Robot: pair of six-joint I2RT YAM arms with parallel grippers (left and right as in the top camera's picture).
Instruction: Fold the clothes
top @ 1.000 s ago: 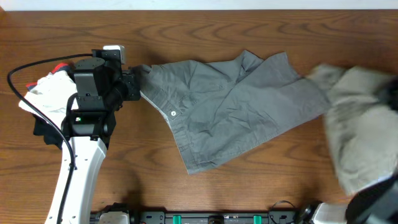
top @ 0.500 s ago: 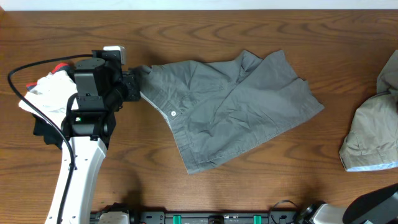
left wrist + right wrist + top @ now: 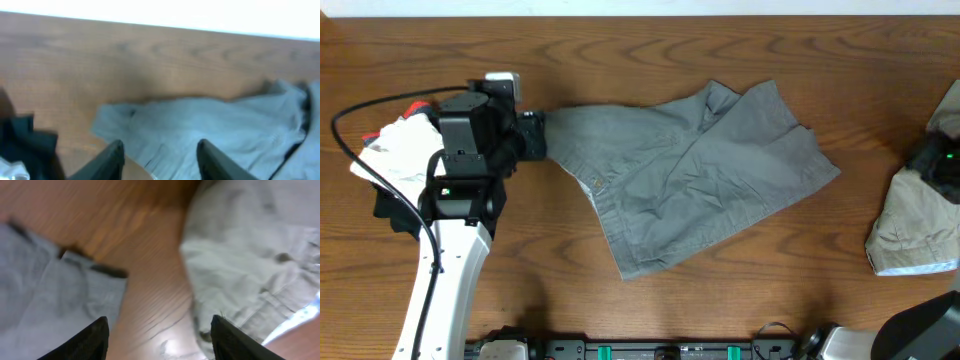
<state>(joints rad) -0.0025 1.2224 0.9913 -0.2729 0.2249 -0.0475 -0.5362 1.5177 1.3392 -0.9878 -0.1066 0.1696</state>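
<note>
The grey shorts (image 3: 690, 175) lie spread across the middle of the table, waistband to the left. My left gripper (image 3: 532, 135) is at the waistband's left corner. In the left wrist view it (image 3: 161, 156) is open, its two dark fingers apart over the grey fabric (image 3: 215, 130). A beige garment (image 3: 912, 228) lies crumpled at the right edge. My right gripper (image 3: 932, 160) hovers over its upper part. In the right wrist view it (image 3: 162, 337) is open above bare wood, with the grey shorts' leg (image 3: 55, 300) on one side and the beige cloth (image 3: 250, 265) on the other.
A white and black bundle of cloth (image 3: 390, 150) lies beneath the left arm (image 3: 455, 200), with a black cable (image 3: 360, 115) looping round it. The table's far edge (image 3: 640, 14) runs along the top. Dark hardware (image 3: 660, 350) lines the front edge.
The beige garment swept right and settled at the right edge, and my right gripper opened above it. My left gripper opened, and the shorts' left corner now lies flatter and straighter.
</note>
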